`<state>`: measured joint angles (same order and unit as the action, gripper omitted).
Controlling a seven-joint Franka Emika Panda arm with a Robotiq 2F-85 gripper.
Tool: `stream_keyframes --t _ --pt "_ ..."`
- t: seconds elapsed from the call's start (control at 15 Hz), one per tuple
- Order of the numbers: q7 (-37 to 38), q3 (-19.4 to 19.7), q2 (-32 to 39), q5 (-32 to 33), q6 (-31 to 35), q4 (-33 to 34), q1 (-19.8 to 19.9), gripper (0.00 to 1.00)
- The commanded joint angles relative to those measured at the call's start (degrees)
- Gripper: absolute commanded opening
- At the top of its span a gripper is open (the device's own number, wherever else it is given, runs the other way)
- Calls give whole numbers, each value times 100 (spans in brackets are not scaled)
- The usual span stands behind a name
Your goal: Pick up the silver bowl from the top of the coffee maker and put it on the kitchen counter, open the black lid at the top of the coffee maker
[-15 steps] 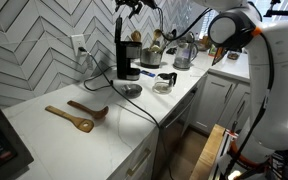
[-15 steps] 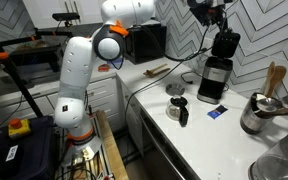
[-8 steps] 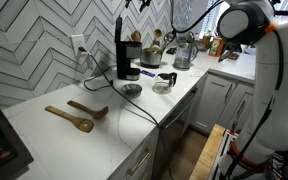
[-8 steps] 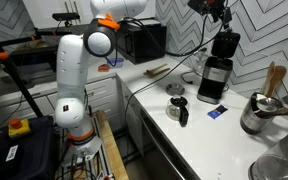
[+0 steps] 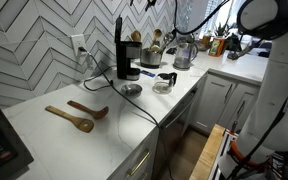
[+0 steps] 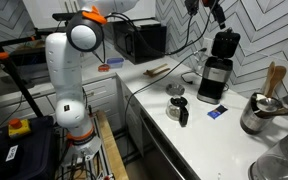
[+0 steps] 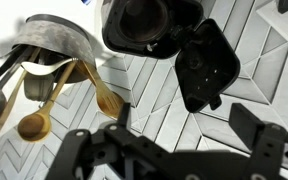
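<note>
**Up high, finishing cleanly**

Above the boxy black drip coffee maker with silver trim (image 6: 216,78), the Robotiq gripper (image 6: 215,9) is hanging at the very top edge of an exterior view. In the wrist view its two dark fingers (image 7: 79,150) are showing wide apart with nothing between them.

The thin flat black hinged lid (image 6: 226,43) is standing upright, and the wrist camera is looking at a slant into the uncovered round chamber. The small shallow shiny silver bowl (image 5: 132,89) is sitting on the long white stone-like kitchen counter (image 5: 44,125). It is just beside the machine's base and near the glass carafe with the black handle (image 5: 164,82).

Both parts of the task are looking done, so the step in hand is probably getting clear without undoing them. Doing that well means:

- Going straight up, or out toward the counter's open side, never back across the raised lid. A brush against it could tip it shut.
- Leaving the fingers parted, since closing them is gaining nothing.
- Minding the steel pot of wooden spoons (image 7: 49,35), which is crowding one side of the wrist view, and the dark cable trailing from the arm.
</note>
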<state>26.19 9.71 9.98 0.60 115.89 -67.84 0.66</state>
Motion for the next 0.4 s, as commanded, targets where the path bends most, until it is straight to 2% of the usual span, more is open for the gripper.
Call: stream_keyframes --t 0.0,0.07,0.33 --pt "938 55 -814 532 461 -1221 -159 100" --pt "467 0 -273 234 207 -408 -33 100" --pt "518 -10 -308 265 228 -447 -38 100"
